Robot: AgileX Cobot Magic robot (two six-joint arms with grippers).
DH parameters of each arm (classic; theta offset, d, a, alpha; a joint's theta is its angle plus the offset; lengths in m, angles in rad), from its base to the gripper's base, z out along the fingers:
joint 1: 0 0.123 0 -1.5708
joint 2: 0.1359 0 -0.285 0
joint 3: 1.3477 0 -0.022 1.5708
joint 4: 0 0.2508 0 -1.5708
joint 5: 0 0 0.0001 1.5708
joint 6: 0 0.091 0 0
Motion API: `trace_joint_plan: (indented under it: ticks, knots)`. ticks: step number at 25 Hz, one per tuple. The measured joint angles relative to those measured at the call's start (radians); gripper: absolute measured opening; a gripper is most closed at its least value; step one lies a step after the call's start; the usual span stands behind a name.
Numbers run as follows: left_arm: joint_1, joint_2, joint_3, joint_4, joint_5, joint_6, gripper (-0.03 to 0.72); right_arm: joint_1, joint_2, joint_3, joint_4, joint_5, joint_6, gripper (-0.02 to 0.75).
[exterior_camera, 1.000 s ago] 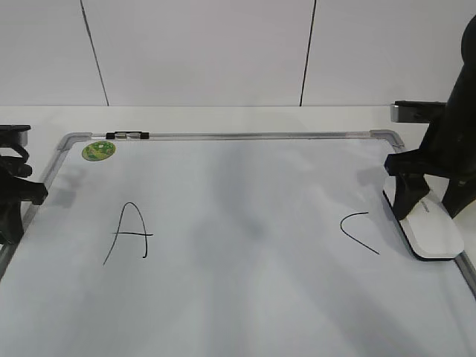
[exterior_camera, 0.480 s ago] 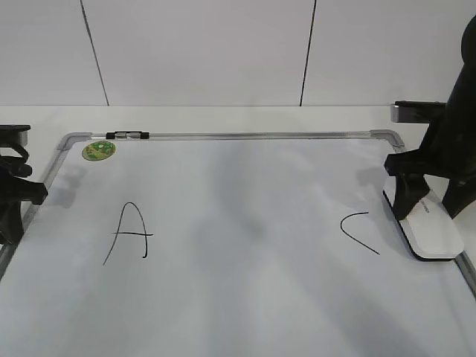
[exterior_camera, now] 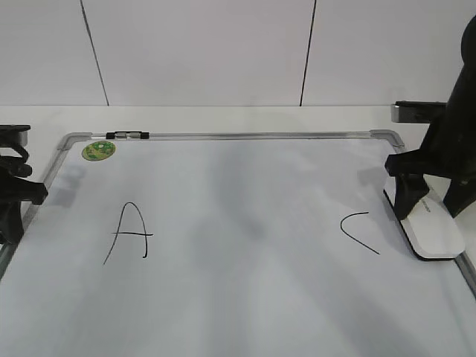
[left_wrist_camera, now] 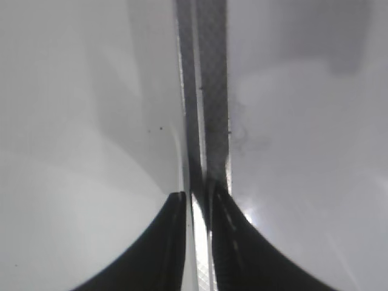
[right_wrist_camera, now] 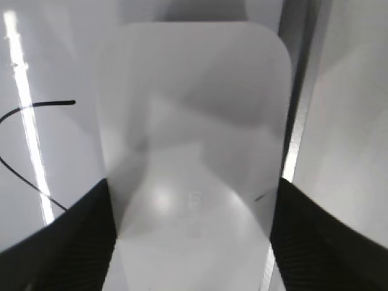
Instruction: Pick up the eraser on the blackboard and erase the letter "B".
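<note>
The blackboard [exterior_camera: 245, 135] is a white board with a silver-grey frame. It carries a black "A" [exterior_camera: 130, 232] on the left and a "C" [exterior_camera: 359, 232] on the right. No letter "B" shows between them, only a faint grey smudge. The white eraser [exterior_camera: 437, 236] lies flat on the board by its right frame. My right gripper [exterior_camera: 430, 214] stands over it, open, one finger on each side. The right wrist view shows the eraser [right_wrist_camera: 194, 121] between those fingers [right_wrist_camera: 193, 236]. My left gripper [exterior_camera: 11, 216] is slightly open and empty over the left frame [left_wrist_camera: 212, 91].
A small green round sticker [exterior_camera: 98, 150] sits at the board's back left corner, beside a black clip [exterior_camera: 128, 135] on the top frame. A white panelled wall stands behind.
</note>
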Motion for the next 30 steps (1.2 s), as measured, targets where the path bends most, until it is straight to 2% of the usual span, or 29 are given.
trace_joint_plan:
  ticks: [24,30]
  knots:
    - [0.0,0.0,0.0,0.0,0.001,0.0,0.128,0.0,0.0,-0.002,-0.025,0.023,0.086,0.592]
    - [0.0,0.0,0.0,0.0,0.007,0.0,0.131,0.0,0.0,-0.13,-0.02,0.054,0.088,0.59]
